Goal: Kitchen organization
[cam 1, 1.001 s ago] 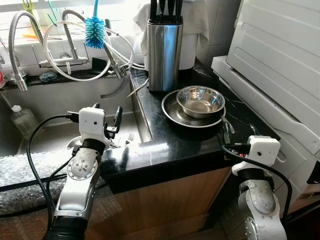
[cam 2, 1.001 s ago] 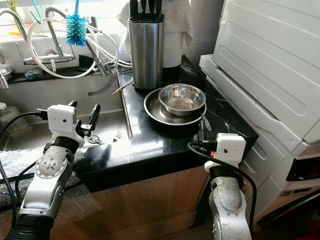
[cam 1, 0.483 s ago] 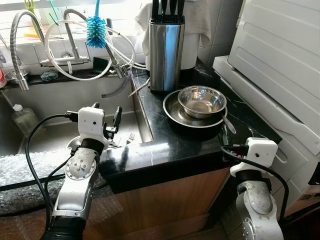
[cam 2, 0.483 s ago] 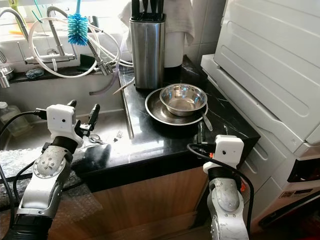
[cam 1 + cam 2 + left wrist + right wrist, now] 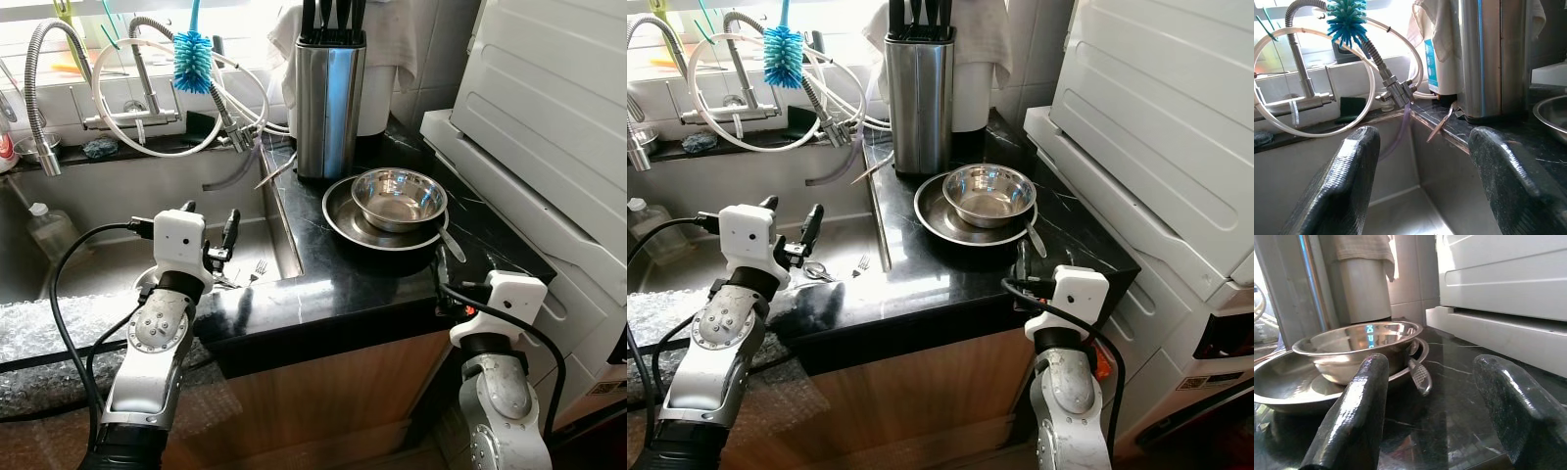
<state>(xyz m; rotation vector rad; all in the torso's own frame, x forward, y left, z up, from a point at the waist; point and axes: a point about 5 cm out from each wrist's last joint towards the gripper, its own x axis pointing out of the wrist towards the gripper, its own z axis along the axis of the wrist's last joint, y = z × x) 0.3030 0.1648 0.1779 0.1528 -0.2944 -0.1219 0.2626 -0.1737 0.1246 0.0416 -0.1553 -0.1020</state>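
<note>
A steel bowl (image 5: pixel 397 196) sits inside a wide steel plate (image 5: pixel 343 217) on the black countertop (image 5: pixel 333 284). A spoon (image 5: pixel 449 245) leans on the plate's right rim. My right gripper (image 5: pixel 1430 364) is open at the counter's front edge, low and level with the counter, pointing at the spoon and bowl (image 5: pixel 1361 345) a short way off. My left gripper (image 5: pixel 211 217) hangs open over the steel sink (image 5: pixel 108 259), holding nothing. A fork (image 5: pixel 257 269) lies in the sink just to the right of it.
A steel knife block (image 5: pixel 328 108) stands behind the plate. A spring faucet (image 5: pixel 39 59), looped hoses and a blue brush (image 5: pixel 193 47) line the sink's back. A large white appliance (image 5: pixel 549 127) crowds the counter's right side. A bottle (image 5: pixel 44 230) stands in the sink.
The whole picture has drifted slightly, so the camera moved. My right wrist has sunk a little at the counter edge. The left arm and the dishes are as before.
</note>
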